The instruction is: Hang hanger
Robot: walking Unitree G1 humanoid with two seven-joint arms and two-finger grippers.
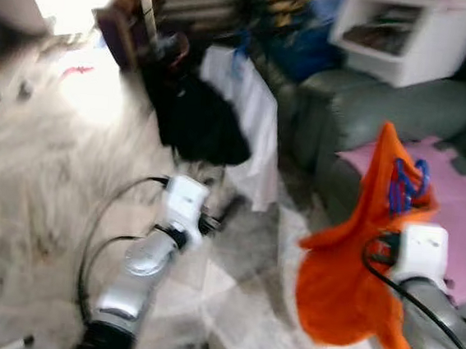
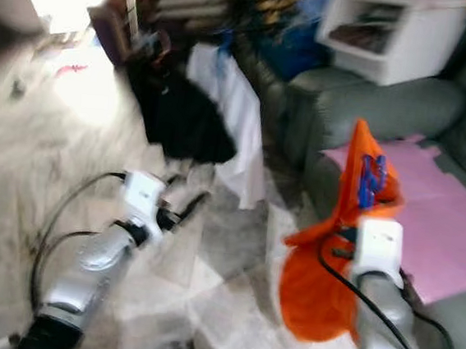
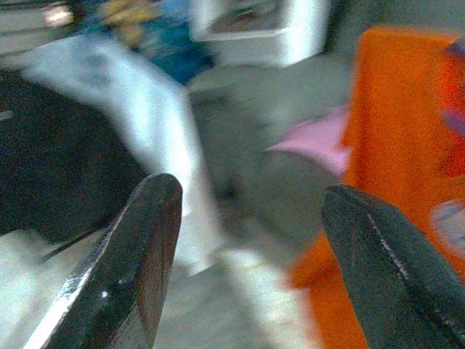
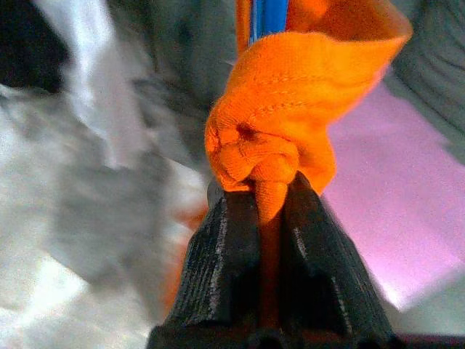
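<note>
Hanger (image 1: pixel 407 185), blue, pokes out near the top of an orange garment (image 1: pixel 347 276) at about four o'clock in the head views, its loops showing against the cloth; the garment hangs bunched below, held by the right gripper; the right gripper (image 4: pixel 270 218) has its fingers (image 4: pixel 225 254) pressed nearly together on a twisted fold of the orange cloth, with the blue hanger running up just above the knot in the wrist view; whether the fingers touch the hanger itself cannot be told; the left gripper (image 3: pixel 251 247) reaches forward at about seven o'clock, its fingers (image 3: pixel 138 247) spread wide with nothing between them; a black cable (image 1: pixel 99 236) loops beside the left arm over the pale marbled floor (image 1: pixel 43 173); ahead at about twelve o'clock a black garment (image 1: pixel 197 121) and a white garment (image 1: pixel 251 118) hang side by side, touching, the white one on the right; behind them, toward one o'clock, a grey-green sofa (image 1: pixel 388 107) carries a white box (image 1: pixel 411 35) on its top, and a pink mat (image 1: pixel 460 213) lies on its seat at about three o'clock, just behind the orange garment; a bright patch of light falls on the floor at about ten o'clock; the whole scene is blurred.
</note>
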